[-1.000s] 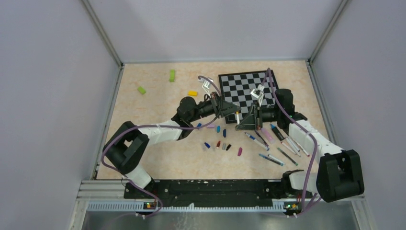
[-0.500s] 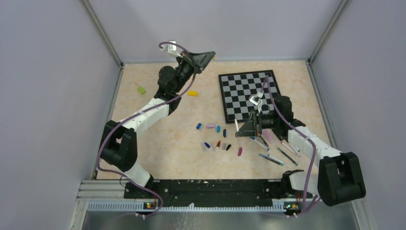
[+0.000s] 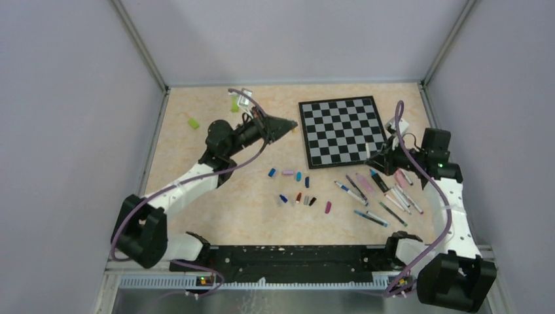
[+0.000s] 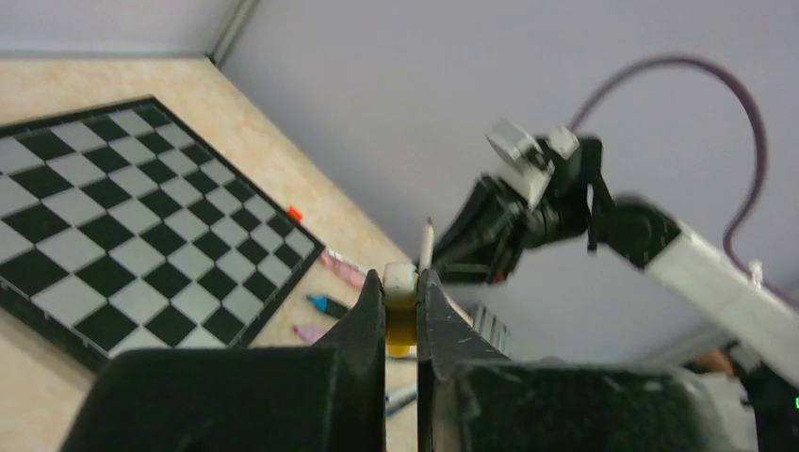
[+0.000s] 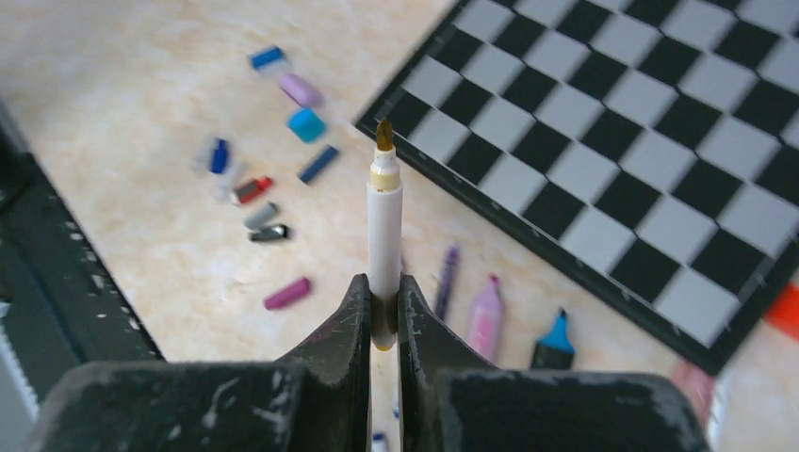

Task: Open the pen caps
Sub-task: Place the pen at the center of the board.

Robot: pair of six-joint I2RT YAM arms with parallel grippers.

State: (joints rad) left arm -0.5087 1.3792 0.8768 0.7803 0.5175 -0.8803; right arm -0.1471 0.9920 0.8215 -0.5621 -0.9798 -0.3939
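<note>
Looking down on two robot arms reaching over a pale table (image 3: 216, 212).

Hanging the left gripper (image 3: 286, 123) in the air in the upper middle of the overhead view, just left of a chessboard (image 3: 340, 131). Clamping a small yellow cap (image 4: 400, 330) between its two fingers, which are pressed together on it at the centre of the left wrist view. Sitting right at the fingertips, with the cap's pale end poking just past them.

Gripping a white pen (image 5: 384, 226) in the right gripper (image 5: 383, 292), at the chessboard's lower right corner in the overhead view. Squeezing the lower barrel with the jaws closed on it. Pointing straight out beyond the fingertips in the middle of the right wrist view, with the pen's cap off and a dark tip above a yellowish ring showing bare.

Sitting well apart, the held cap and the held pen, on opposite sides of the chessboard.

Lying loose in the lower middle of the overhead view, a scatter of other caps (image 3: 298, 195) in blue, pink, red, black and purple. Lying fanned out at the lower right, just below the right gripper, more pens (image 3: 379, 204). Resting at the upper left, two green blocks (image 3: 193, 122).
</note>
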